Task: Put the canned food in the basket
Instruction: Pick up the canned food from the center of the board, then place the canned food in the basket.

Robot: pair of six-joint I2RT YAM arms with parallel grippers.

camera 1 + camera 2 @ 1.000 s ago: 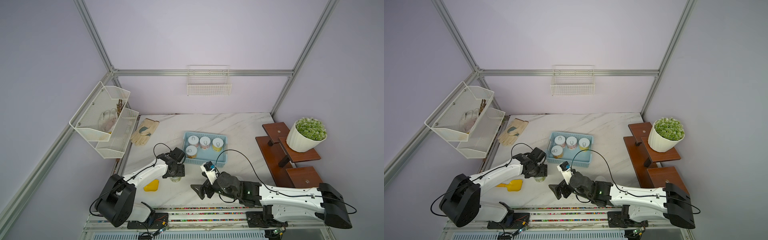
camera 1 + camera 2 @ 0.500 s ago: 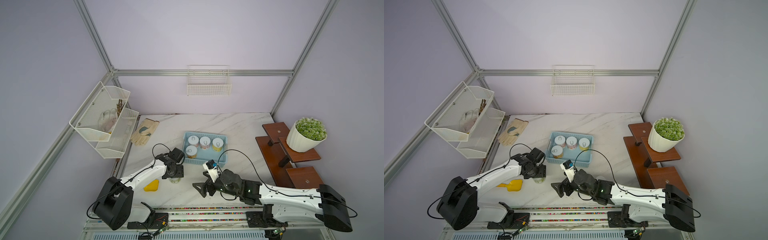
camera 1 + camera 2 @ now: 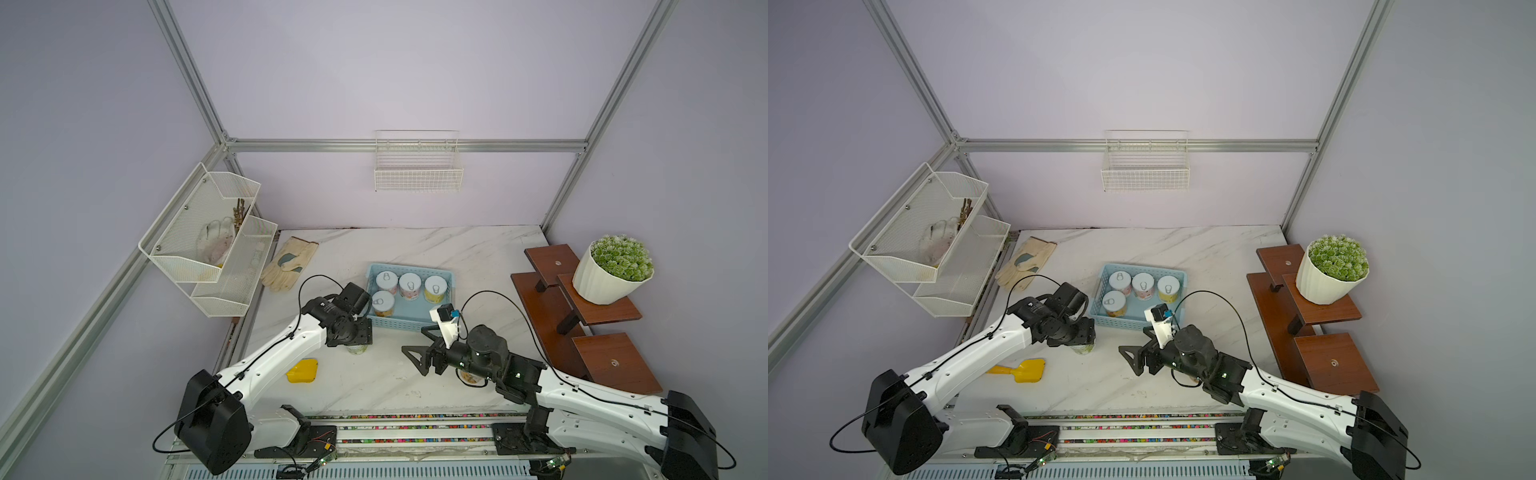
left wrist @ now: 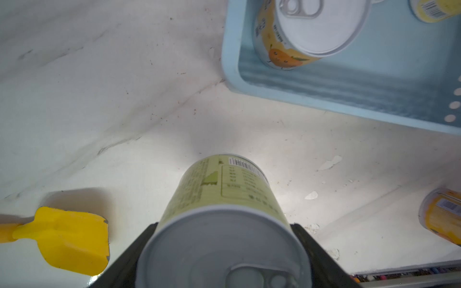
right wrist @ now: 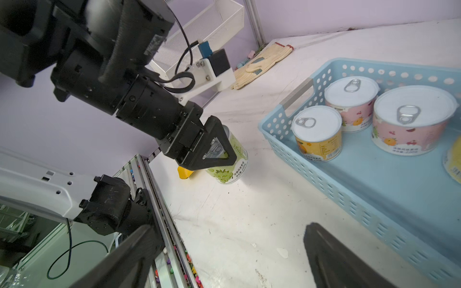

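Observation:
My left gripper (image 3: 357, 340) (image 4: 224, 251) is shut on a green-labelled can (image 3: 356, 349) (image 3: 1082, 348) (image 4: 219, 197) (image 5: 233, 159), gripped at its sides near the pull-ring top. The can is lifted clear of the table, just off the near-left corner of the light blue basket (image 3: 409, 326) (image 3: 1133, 325) (image 4: 229, 49) (image 5: 324, 189). Several cans (image 3: 410, 284) (image 5: 316, 132) stand inside the basket. A yellow-labelled can (image 3: 469, 377) (image 4: 441, 219) stands on the table, mostly hidden under my right arm. My right gripper (image 3: 415, 361) (image 3: 1133, 360) (image 5: 229, 239) is open and holds nothing, well above bare marble in front of the basket.
A yellow scoop (image 3: 302, 370) (image 4: 67, 239) lies left of the held can. A work glove (image 3: 291, 264) and a white mesh rack (image 3: 208, 245) are at the far left. Brown wooden steps (image 3: 582, 316) with a potted plant (image 3: 611, 274) stand on the right.
The left gripper's jaws have closed on the green-labelled can. The right gripper has shifted slightly towards the basket and stays open.

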